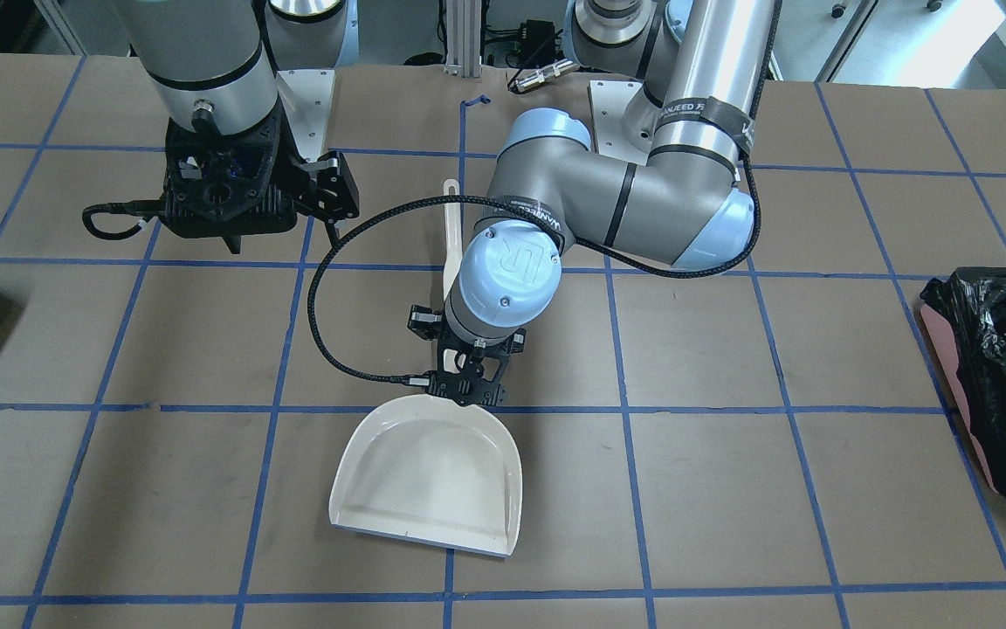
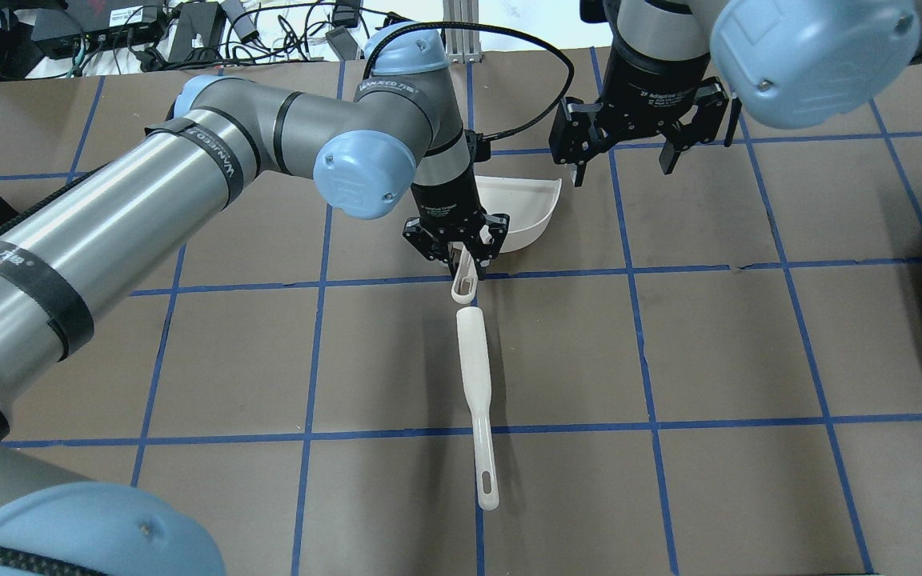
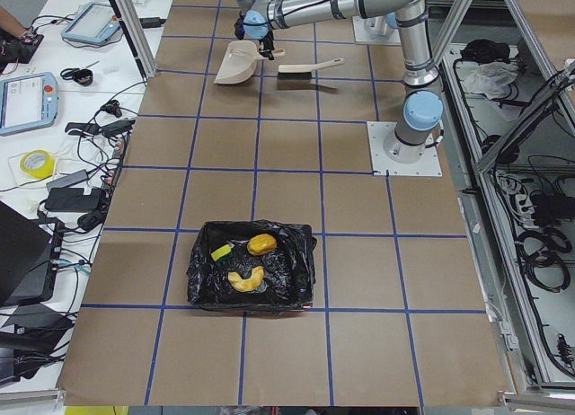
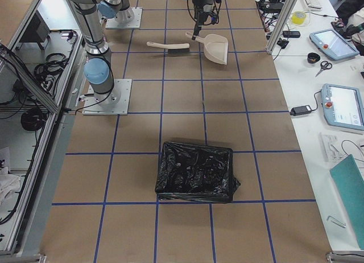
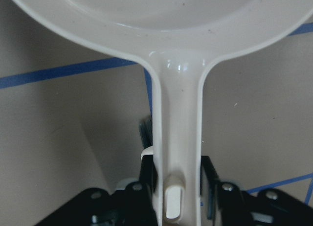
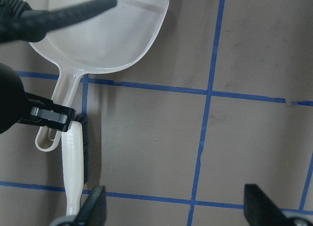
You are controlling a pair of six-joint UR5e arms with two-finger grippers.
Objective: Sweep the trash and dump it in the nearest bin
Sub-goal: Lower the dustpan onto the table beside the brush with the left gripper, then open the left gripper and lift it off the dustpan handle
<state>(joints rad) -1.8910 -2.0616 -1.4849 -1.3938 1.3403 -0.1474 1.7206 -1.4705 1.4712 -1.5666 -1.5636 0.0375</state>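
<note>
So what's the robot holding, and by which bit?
The left claw grips the white dustpan by its handle, near the end. The right claw is open, holding nothing.

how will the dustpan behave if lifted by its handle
Probably stiff and light: the dustpan looks like thin moulded plastic. Held only by its handle in the left gripper, the wide pan may tip forward. The glossy handle might slip.

On the left arm (image 1: 643, 188) we read "UR" on a blue joint cap (image 1: 512, 262) and "WANJEED" on a black strap (image 1: 702, 114).
</note>
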